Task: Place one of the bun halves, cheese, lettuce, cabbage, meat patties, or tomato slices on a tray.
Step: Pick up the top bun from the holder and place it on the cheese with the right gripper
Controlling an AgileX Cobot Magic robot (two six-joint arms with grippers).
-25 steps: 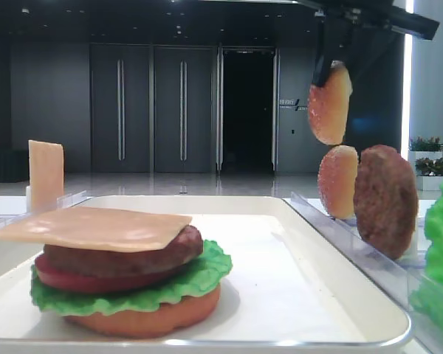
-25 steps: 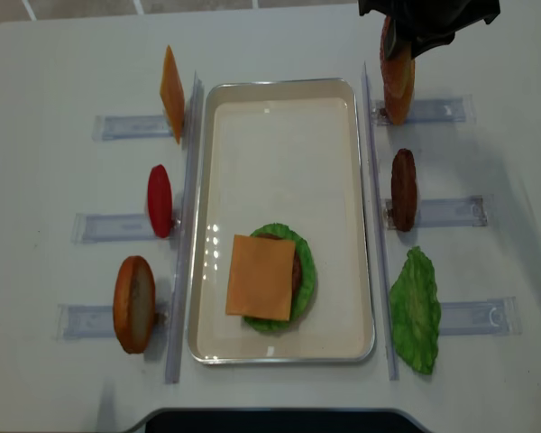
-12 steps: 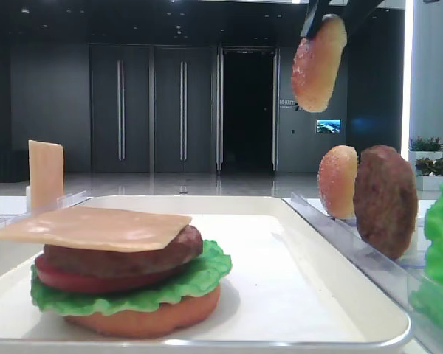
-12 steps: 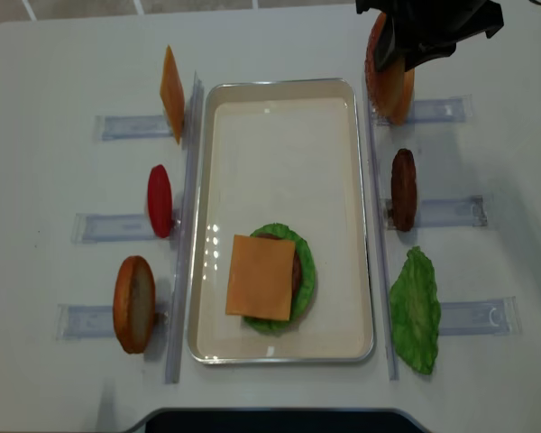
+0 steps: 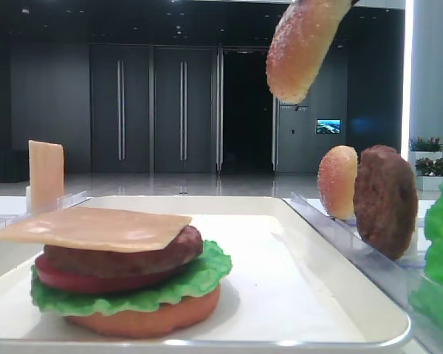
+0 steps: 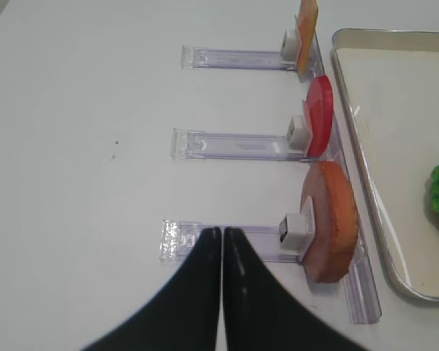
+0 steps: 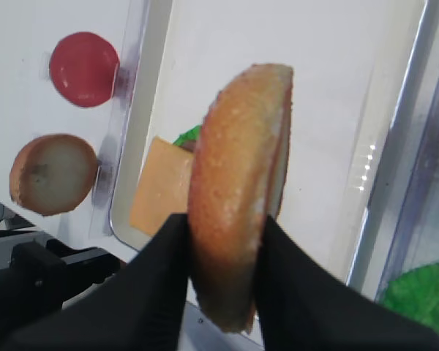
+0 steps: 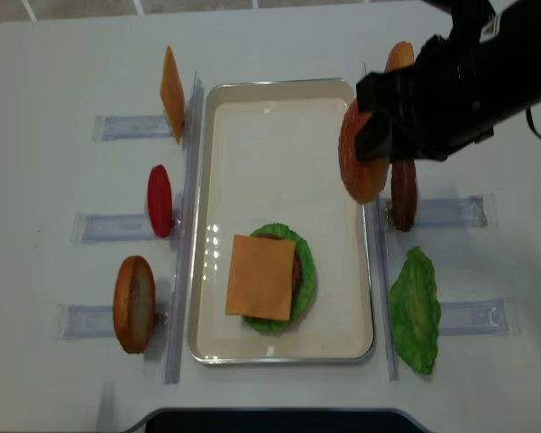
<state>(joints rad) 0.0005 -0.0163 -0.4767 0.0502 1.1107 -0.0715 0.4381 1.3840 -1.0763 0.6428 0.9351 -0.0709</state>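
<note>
Bun top hangs on edge in our right jaws, clamped at its rim between the two black fingers. In the overhead view its long axis runs along the tray's length, over the right rim; the speckled dome faces the tray's middle and the pale cut face turns toward the arm. From the low view it tilts, lower end leaning left, high above the tray.

We count two bun tops: this one and a second standing on edge behind the arm, on the right of the surface. Two bun bases: one upright at the left, one under the stack on the tray. Two patties: one upright just beside the held bun, one in the stack. Two cheese slices: one upright at the far left, one on top of the stack. Two tomato slices: one upright, one stacked. Two lettuce pieces: one on the right, one under the stacked patty.

Our left jaws hover over the surface, pressed together with nothing between.
</note>
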